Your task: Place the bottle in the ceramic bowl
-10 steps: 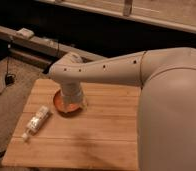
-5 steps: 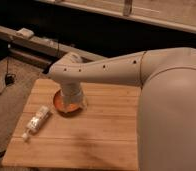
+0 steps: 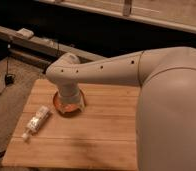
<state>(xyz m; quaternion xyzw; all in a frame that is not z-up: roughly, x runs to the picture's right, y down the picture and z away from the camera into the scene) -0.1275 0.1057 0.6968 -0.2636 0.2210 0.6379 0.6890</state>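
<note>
Wooden plank bench (image 3: 101, 145), as I saw it from my station. The bottle (image 3: 37, 121) lay on its side at the left, cap toward the near-left corner. The ceramic bowl (image 3: 65, 111) stood just beyond, apart from it. My pincer (image 3: 70, 103) hung at the bowl, fingers spread.

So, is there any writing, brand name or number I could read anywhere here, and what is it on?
No text can be read anywhere in this view.
bottle, lying on the wooden table: its pale label is too blurred to read.
gripper, down over the ceramic bowl: no markings show on either.
robot arm: only a row of small dark dots, no letters or numbers.
</note>
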